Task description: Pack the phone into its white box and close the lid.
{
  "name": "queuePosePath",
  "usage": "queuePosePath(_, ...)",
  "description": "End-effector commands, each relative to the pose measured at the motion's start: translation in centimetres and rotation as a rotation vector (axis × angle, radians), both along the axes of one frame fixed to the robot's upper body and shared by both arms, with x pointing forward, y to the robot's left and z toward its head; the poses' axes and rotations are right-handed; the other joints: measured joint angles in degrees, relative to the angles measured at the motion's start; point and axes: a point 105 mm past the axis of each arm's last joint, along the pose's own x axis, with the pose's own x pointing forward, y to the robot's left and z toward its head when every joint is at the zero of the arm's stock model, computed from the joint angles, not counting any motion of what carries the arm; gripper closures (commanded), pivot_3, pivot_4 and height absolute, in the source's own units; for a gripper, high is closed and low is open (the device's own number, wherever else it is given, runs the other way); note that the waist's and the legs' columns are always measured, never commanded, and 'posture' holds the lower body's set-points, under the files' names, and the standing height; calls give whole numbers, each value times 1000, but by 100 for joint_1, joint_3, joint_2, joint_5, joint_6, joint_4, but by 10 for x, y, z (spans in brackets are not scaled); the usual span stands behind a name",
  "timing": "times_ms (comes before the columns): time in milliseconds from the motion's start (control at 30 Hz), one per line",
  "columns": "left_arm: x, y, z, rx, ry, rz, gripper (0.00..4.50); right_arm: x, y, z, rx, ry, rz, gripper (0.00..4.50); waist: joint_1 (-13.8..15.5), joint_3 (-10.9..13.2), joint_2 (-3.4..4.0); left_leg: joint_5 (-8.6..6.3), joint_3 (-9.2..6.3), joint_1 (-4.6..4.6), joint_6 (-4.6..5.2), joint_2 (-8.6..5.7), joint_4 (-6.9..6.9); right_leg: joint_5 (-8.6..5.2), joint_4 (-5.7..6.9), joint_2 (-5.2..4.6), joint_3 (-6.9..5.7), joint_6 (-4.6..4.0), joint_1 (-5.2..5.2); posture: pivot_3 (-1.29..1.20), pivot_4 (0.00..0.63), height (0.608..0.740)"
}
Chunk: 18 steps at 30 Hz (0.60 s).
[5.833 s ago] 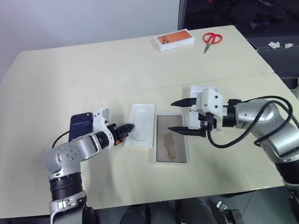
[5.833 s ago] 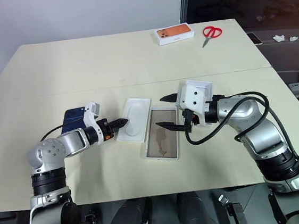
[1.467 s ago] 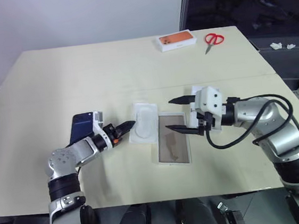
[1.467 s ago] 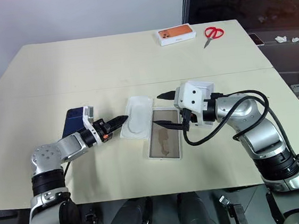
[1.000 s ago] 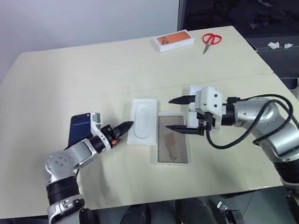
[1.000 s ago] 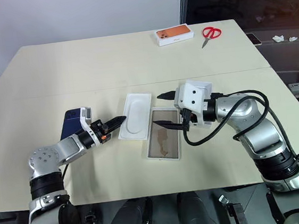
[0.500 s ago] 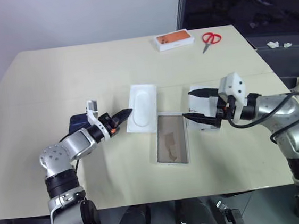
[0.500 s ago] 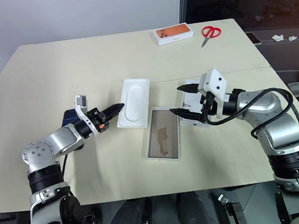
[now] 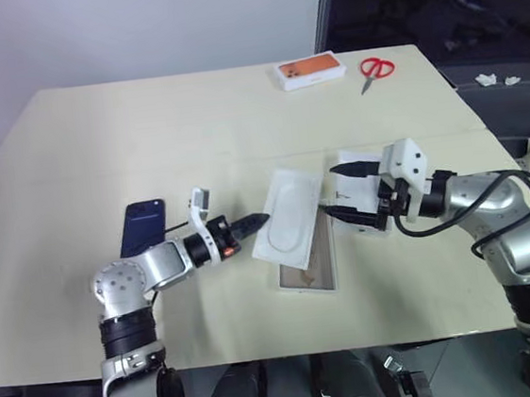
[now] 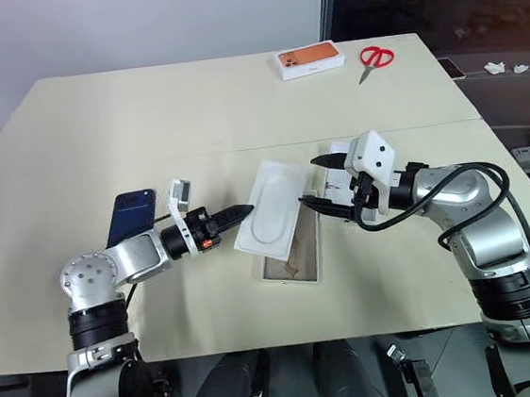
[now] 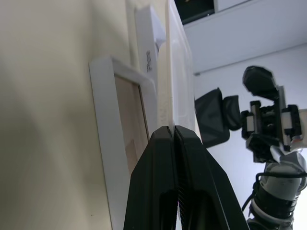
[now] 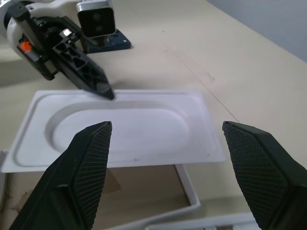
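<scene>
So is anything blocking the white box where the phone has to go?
Yes. The white insert, pinched at its edge by the left gripper, partly covers the white box. The phone lies apart on the table.

The white insert [image 9: 289,224] is held tilted over the far-left part of the white box [image 9: 312,267], blocking most of its tan floor. The lid [image 9: 360,203] crowds the box's right side. Left of the box past the insert, bare table [image 9: 190,121] surrounds the phone [image 9: 142,226].
</scene>
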Motion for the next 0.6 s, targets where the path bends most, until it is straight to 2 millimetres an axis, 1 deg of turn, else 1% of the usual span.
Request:
queuePosePath(33,-5,-10,8,-18,-33,-23,4431,-2,1,9,-5,-50,12,617,15,0,0,0,0,0,0,-1,1,0,0,-1,0,0,0,0,150,740)
queuePosePath(400,-14,-14,1,8,-10,-63,4431,0,2,9,-7,-59,14,617,15,0,0,0,0,-1,0,-2,2,0,-1,-2,0,0,1,0,150,740)
queuePosePath(500,-17,-15,-1,13,-5,-75,3598,0,2,9,-8,-60,15,617,15,0,0,0,0,-1,0,-2,2,0,-1,-2,0,0,1,0,150,740)
queuePosePath(600,-20,-15,1,-4,-7,-86,2209,-1,2,9,-9,-60,16,617,16,0,0,0,0,-1,-1,-2,2,0,-1,-2,0,0,1,0,150,740)
